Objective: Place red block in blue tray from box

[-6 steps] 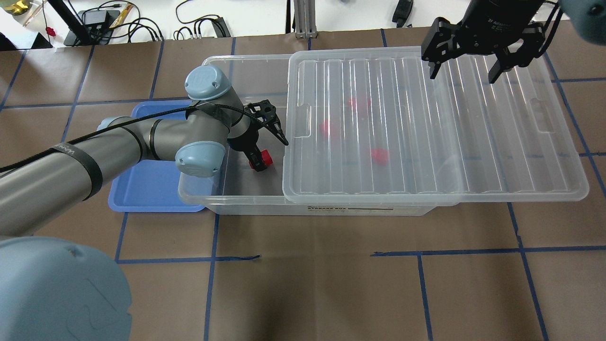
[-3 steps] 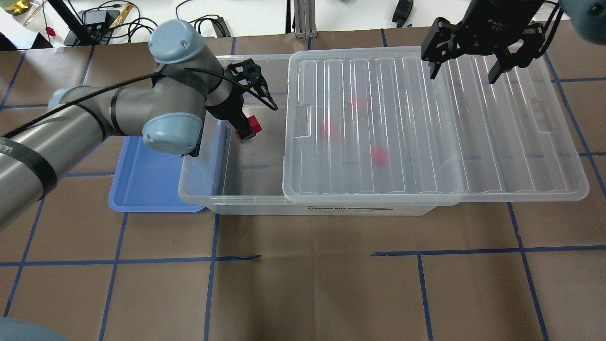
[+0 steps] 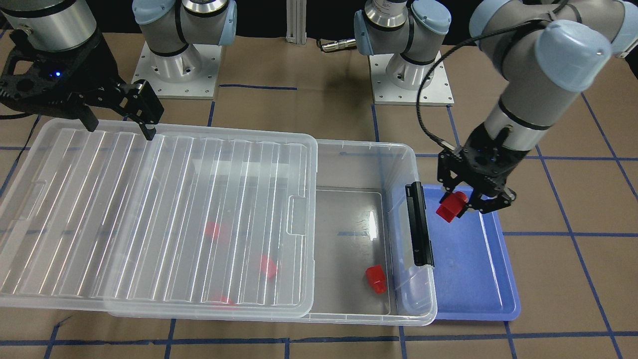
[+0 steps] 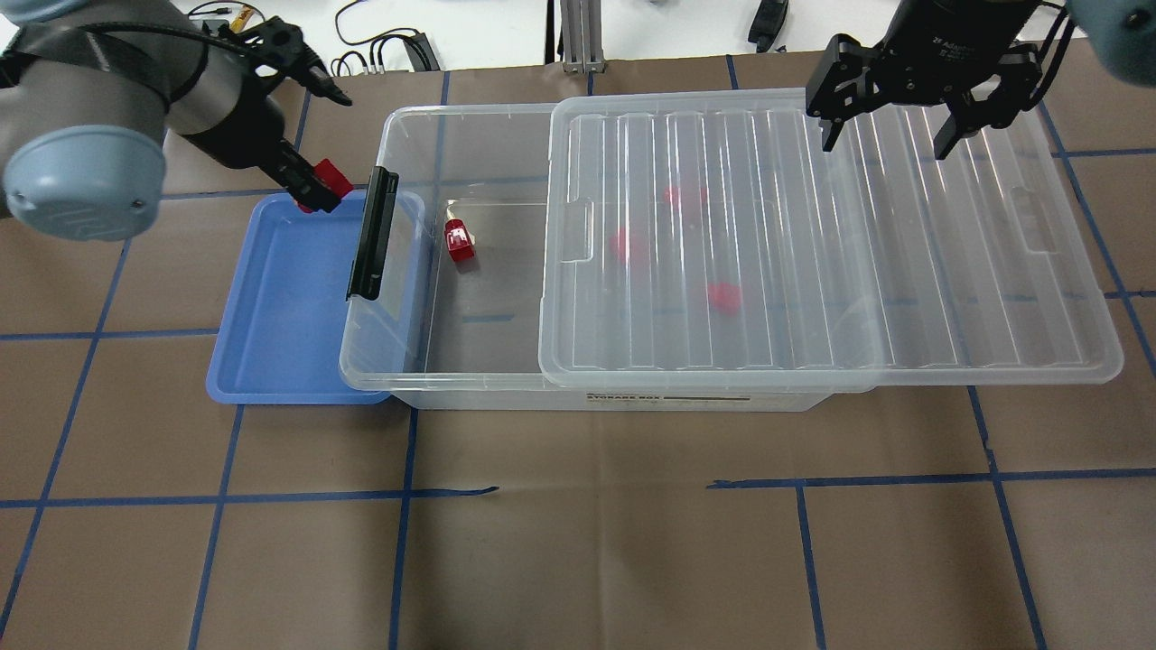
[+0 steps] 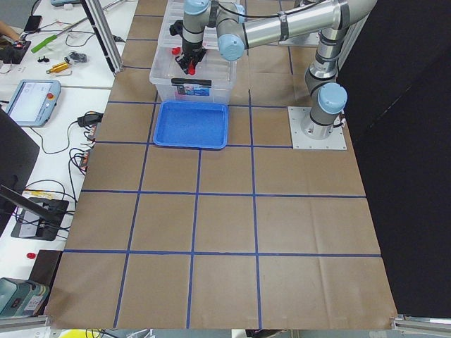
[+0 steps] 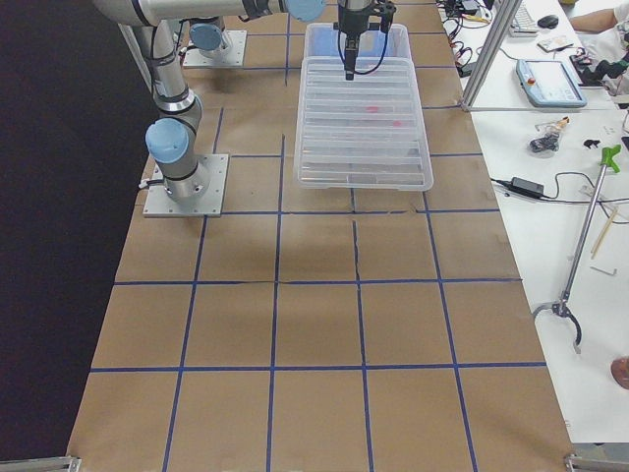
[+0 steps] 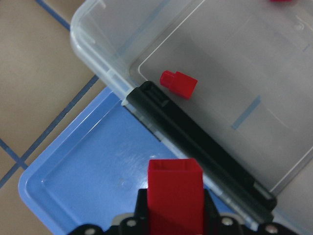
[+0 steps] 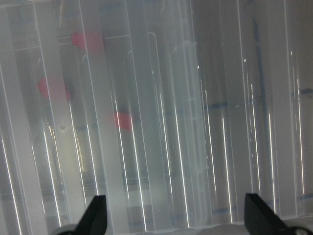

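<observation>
Brown gridded surface [image 4: 578,542]: left pincer [image 3: 461,203], clamped on one red block [image 3: 450,207], has carried it out of the clear box [image 3: 364,145] and now hangs above the blue tray [image 3: 473,269], release likely next; right pincer [image 4: 885,144] gapes empty over the lid [image 3: 149,209].

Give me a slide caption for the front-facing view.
Left hand holds a red block above the blue tray beside the clear box.
</observation>
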Robot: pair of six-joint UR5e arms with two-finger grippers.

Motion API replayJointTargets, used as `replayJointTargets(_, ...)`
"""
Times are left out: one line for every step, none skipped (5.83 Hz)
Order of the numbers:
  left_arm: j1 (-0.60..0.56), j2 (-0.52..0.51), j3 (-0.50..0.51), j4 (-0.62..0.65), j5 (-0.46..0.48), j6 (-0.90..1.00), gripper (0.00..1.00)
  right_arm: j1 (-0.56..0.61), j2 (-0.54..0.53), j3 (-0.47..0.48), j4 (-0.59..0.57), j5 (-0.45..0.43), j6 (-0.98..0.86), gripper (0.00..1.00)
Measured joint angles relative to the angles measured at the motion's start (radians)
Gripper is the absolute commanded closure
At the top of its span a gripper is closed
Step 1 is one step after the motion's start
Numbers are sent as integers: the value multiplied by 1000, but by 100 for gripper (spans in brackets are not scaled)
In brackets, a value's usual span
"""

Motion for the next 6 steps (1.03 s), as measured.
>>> replayJointTargets(67, -10, -17, -7, 1, 165, 98, -72, 0, -1, -10, -8, -78, 0)
replayJointTargets(112, -38, -46, 5, 1, 381, 98, -213, 2, 1, -16, -10, -229, 0)
replayJointTargets(143, -91, -72, 30, -4, 610, 98, -368, 22, 9, -29, -10, -401, 0)
replayJointTargets(152, -150, -85, 57, -10, 781, 97, -498, 66, 24, -65, -10, -533, 0)
replayJointTargets(151, -199, -88, 87, -19, 872, 96, -590, 127, 47, -112, -11, -610, 0)
replayJointTargets(153, -245, -87, 116, -43, 913, 93, -634, 172, 86, -166, -20, -637, 0)
